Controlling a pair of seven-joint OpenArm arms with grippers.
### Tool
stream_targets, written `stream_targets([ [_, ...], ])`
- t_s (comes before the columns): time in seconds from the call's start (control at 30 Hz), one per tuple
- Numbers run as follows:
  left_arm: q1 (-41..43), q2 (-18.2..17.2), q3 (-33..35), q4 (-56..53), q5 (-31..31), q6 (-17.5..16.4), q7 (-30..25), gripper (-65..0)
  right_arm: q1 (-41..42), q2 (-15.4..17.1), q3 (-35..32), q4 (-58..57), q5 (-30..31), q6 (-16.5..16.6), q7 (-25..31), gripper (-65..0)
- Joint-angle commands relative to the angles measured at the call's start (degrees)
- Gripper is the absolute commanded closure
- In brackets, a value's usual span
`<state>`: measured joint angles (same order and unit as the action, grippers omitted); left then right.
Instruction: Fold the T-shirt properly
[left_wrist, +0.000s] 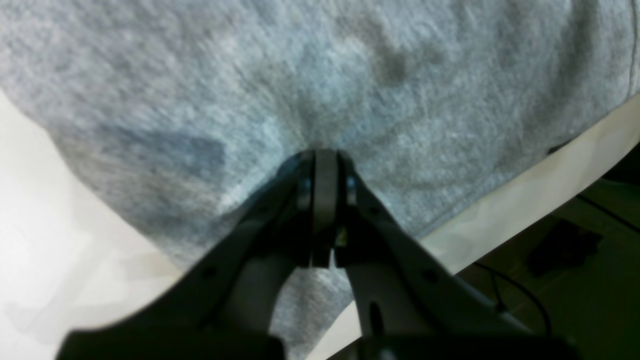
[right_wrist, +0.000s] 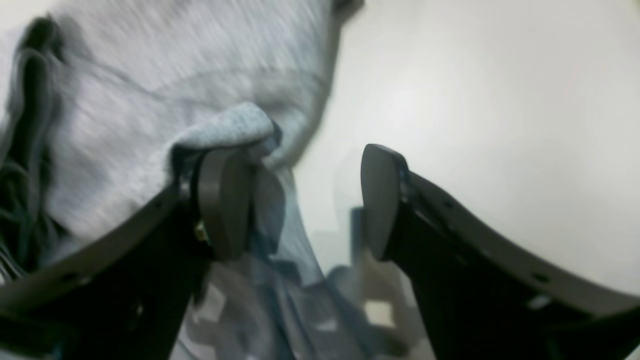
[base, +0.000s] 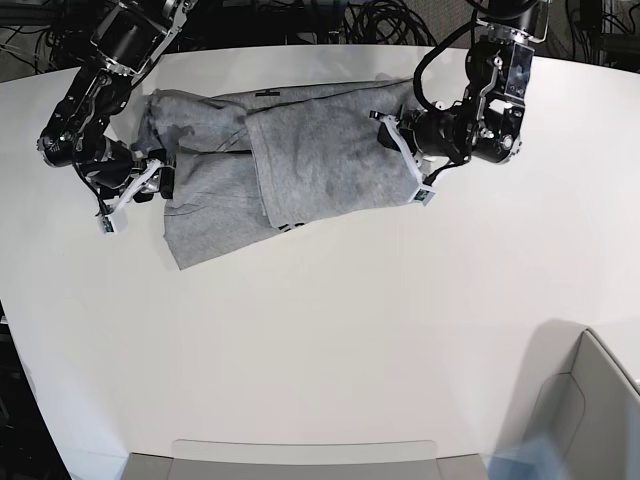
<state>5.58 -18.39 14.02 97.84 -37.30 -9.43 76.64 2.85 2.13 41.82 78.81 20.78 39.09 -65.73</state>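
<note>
The heather-grey T-shirt (base: 300, 160) lies partly folded on the white table (base: 350, 330), one layer turned over its middle. My left gripper (base: 400, 150) is at the shirt's right edge. In the left wrist view the left gripper (left_wrist: 325, 155) is shut, pinching a pucker of the T-shirt (left_wrist: 350, 75). My right gripper (base: 135, 190) sits at the shirt's left edge. In the right wrist view the right gripper (right_wrist: 302, 200) stands open. A fold of the T-shirt (right_wrist: 175, 90) drapes over its left finger (right_wrist: 225, 200), and the other finger (right_wrist: 380, 200) is over bare table.
A grey bin (base: 590, 400) stands at the front right corner and a flat grey tray (base: 300, 455) at the front edge. Black cables (base: 380, 20) crowd the far side. The table edge (left_wrist: 525, 200) and dark floor show close to the left gripper.
</note>
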Motion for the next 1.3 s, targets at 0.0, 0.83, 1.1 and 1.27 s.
stream_targets([
  [0.0,-0.1,-0.1,0.0,0.0,2.3,0.2,0.2,0.0,-0.7,-0.7,-2.1,-1.9,-4.7,0.9,-5.9,-35.3],
  [0.83,-9.2,4.7,-0.7,0.2,2.3,0.2,0.1,0.0,6.6,0.5,-8.1,-3.3,-5.0,0.9,0.0,0.0],
  [1.1,-13.5,7.4,-9.8,0.4,2.0,0.2,0.6,0.0,15.2,5.3,-6.4,-10.7,-4.7,0.9,4.1,0.0],
  [1.27,-11.3,7.4,-20.1,0.4,2.0,-0.1,3.1,0.0,16.3,6.5,-4.2,-9.1,-5.0,0.9,4.9,0.0],
])
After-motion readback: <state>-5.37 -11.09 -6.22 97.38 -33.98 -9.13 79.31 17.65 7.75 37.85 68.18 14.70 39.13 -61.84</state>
